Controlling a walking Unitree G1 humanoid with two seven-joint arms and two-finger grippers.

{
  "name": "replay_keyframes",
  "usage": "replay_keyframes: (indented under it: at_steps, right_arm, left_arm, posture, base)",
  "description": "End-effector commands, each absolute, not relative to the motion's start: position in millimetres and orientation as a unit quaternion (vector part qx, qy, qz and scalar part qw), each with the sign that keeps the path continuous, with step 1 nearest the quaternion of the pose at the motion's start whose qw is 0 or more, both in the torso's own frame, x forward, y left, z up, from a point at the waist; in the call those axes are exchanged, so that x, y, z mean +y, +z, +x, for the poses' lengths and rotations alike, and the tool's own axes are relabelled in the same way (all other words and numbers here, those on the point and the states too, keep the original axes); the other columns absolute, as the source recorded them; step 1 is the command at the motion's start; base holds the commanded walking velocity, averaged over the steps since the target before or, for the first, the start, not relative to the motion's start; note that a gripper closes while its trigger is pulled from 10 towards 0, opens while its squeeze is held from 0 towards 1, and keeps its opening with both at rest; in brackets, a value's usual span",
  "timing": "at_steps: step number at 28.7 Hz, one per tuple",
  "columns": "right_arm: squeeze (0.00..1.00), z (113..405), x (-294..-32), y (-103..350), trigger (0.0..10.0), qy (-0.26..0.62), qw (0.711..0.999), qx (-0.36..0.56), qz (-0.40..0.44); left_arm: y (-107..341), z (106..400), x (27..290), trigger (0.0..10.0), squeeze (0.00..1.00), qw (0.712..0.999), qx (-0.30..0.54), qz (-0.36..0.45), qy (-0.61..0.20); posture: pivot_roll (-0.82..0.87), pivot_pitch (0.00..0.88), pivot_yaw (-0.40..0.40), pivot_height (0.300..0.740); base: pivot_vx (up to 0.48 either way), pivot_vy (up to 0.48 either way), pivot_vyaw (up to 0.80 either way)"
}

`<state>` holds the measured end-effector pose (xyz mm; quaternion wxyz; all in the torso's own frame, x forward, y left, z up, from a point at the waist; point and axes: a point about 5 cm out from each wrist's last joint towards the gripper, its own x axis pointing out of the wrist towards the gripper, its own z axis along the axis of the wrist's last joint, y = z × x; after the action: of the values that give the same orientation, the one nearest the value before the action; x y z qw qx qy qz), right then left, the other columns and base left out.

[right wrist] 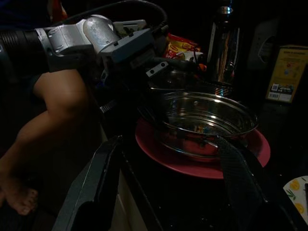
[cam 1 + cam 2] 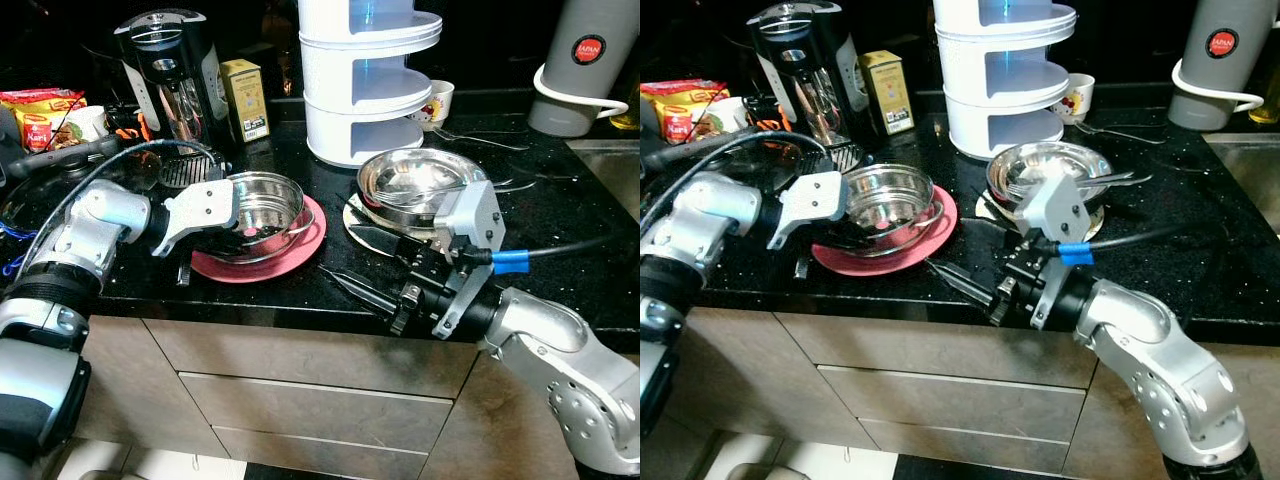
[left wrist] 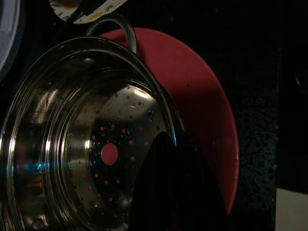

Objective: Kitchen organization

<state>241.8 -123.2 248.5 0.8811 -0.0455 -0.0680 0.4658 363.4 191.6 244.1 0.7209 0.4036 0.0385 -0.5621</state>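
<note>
On the pink plate (image 2: 262,262), the left gripper (image 2: 243,232) seems clamped on the steel strainer's (image 2: 262,205) rim. Light, stiff, slippery; grip that rim. Right gripper (image 1: 168,187) spread apart.

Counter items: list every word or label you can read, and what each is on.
"JAPAN": red round badge on the grey jug.
"Kari": red and yellow packet; the rest is too blurred.
Yellow box: print too small to read.
White mug: picture only, no readable words.
</note>
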Motion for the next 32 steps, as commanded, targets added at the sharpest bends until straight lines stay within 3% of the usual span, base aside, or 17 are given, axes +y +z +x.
replay_keyframes:
  at_steps: [1,14,24,25,32]
  right_arm:
    - [0.00,242.8,-121.8,244.5,10.0,0.464,0.883,-0.057,-0.046]
    - [0.00,250.1,-119.7,244.4,10.0,0.445,0.893,-0.066,-0.024]
    - [0.00,256.2,-117.4,243.4,10.0,0.430,0.900,-0.069,-0.018]
    - [0.00,260.7,-120.8,244.4,10.0,0.405,0.911,-0.079,-0.017]
    - [0.00,273.5,-136.2,254.2,10.0,0.342,0.932,-0.114,0.018]
  left_arm:
    - [251.6,362.9,199.3,0.0,0.00,0.718,0.049,0.414,-0.557]
    - [312.3,356.0,188.4,0.0,0.00,0.700,-0.054,0.486,-0.521]
    - [313.0,344.7,168.9,0.0,0.00,0.687,-0.099,0.479,-0.538]
    - [309.1,340.2,164.1,9.6,0.00,0.683,-0.103,0.471,-0.548]
    - [313.6,335.6,163.4,10.0,0.00,0.690,-0.116,0.471,-0.537]
  posture:
    - [-0.12,0.000,0.102,0.740]
    - [-0.10,0.000,0.100,0.740]
    - [-0.10,0.000,0.098,0.740]
    - [-0.10,0.000,0.098,0.740]
    - [-0.09,0.000,0.096,0.740]
  base:
    - [0.000,0.000,0.00]
    - [0.000,0.000,0.00]
    - [0.000,0.000,0.00]
    - [0.000,0.000,0.00]
    - [0.000,0.000,0.00]
